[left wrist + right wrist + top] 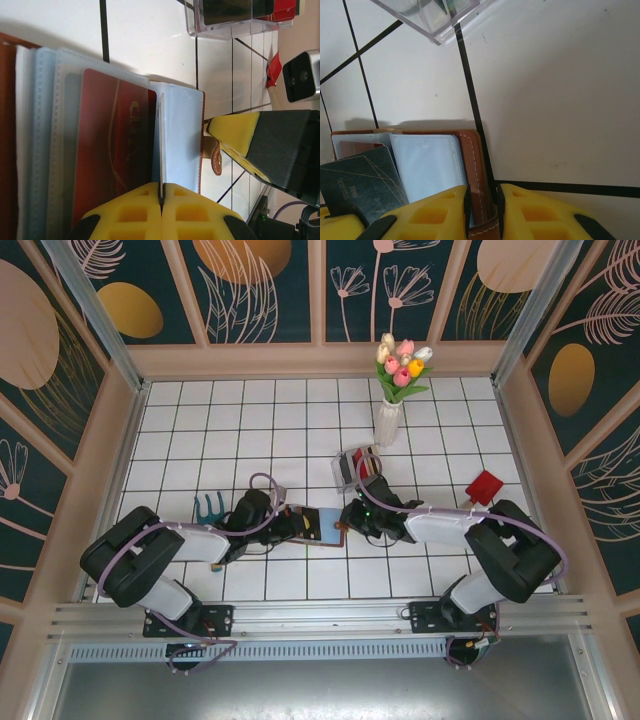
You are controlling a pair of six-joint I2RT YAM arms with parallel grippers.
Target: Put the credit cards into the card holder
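The brown card holder [315, 525] lies open on the tiles between my two grippers, its pale sleeves [182, 130] facing up. A red credit card [112, 150] sits inside one clear sleeve. My left gripper [161, 192] is shut on a dark grey credit card [362, 182], held edge-on over the sleeves [161, 140]. My right gripper [482, 205] is partly open round the holder's brown leather edge [472, 165], next to the clasp tab. Seen from above, the left gripper [283, 524] is at the holder's left end and the right gripper [348, 523] at its right end.
A clear plastic box [356, 468] with more cards stands just behind the holder. A vase of tulips [390, 415] rises behind that. A red toy shovel [483, 487] lies to the right, a teal fork-like toy [208, 506] to the left.
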